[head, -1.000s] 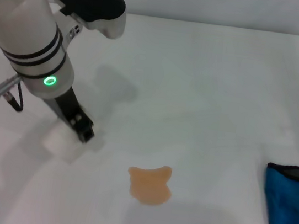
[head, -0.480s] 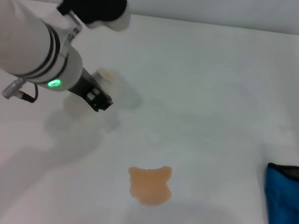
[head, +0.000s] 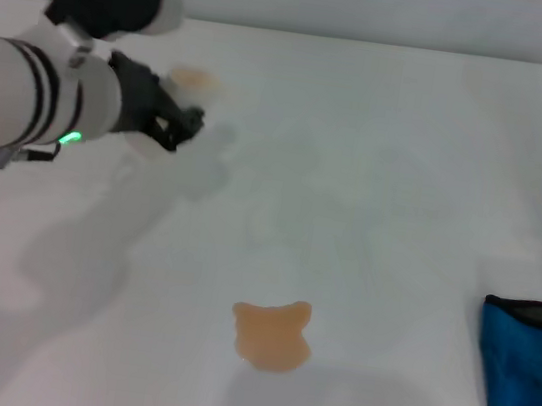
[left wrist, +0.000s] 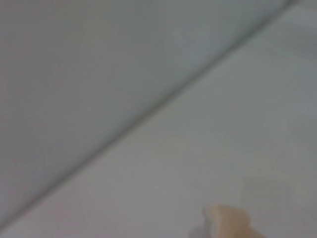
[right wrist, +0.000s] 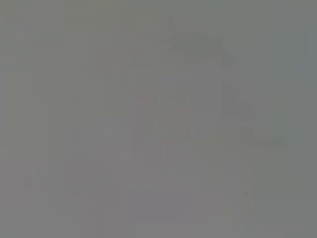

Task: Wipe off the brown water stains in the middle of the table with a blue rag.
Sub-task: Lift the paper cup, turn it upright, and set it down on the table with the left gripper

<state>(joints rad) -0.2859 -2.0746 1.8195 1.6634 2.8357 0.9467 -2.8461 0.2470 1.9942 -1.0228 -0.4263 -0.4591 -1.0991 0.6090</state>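
Blue rag point(head: 523, 362): one; stain point(head: 273, 336): one.

Tabletop point(head: 378, 158) layout: puddle point(head: 272, 336) sits near-centre, toward the front edge. Rag point(head: 524, 362) lies at the far right edge, well apart from the puddle, about level with it. Left gripper point(head: 183, 122) is at the back left, above the tabletop, well behind and left of the puddle. Paper cup point(head: 189, 82) is at the gripper, just behind it; contact unclear. Cup rim point(left wrist: 228, 218) also shows in the left wrist view.
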